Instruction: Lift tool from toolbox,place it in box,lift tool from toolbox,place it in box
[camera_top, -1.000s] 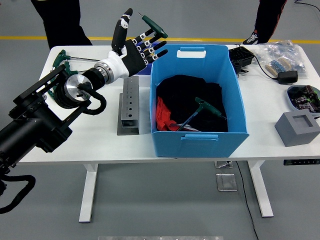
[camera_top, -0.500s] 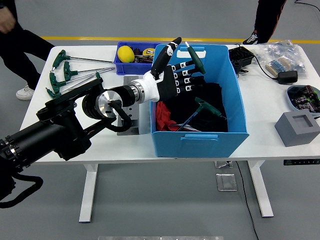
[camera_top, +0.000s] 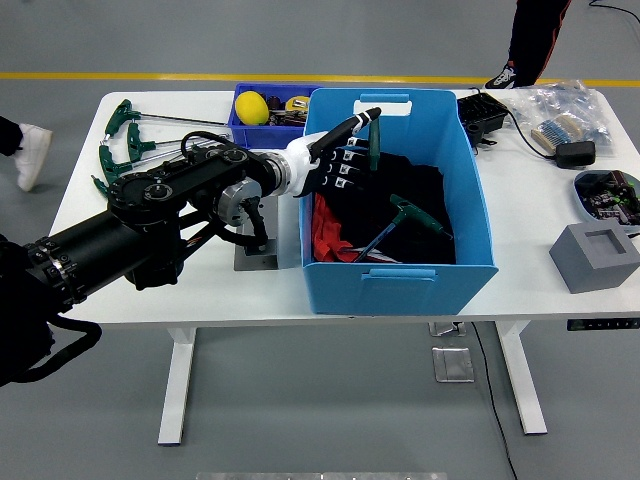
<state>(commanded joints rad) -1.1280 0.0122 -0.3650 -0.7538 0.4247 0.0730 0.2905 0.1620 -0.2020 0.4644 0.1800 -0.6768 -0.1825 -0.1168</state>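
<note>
My left hand (camera_top: 349, 152) reaches over the left wall of the big blue box (camera_top: 400, 275), its fingers shut on a green T-handle tool (camera_top: 374, 138) held just above the black cloth (camera_top: 380, 190) inside. Another green T-handle tool (camera_top: 408, 217) lies on that cloth, beside a red cloth (camera_top: 325, 228). The small dark blue toolbox (camera_top: 240, 128) sits behind the arm at the back and holds a yellow object (camera_top: 251, 106). Several more green T-handle tools (camera_top: 125, 145) lie on the table's left. The right hand is out of view.
A grey metal block (camera_top: 256, 250) lies left of the box, partly under my forearm. At the right are a grey foam block (camera_top: 595, 256), a bowl of parts (camera_top: 606, 193), a black case (camera_top: 486, 114) and a plastic bag (camera_top: 558, 108). People's legs stand beyond the table.
The left hand swung right and down from above the toolbox to inside the blue box, still gripping the tool. The person at the far left walked off.
</note>
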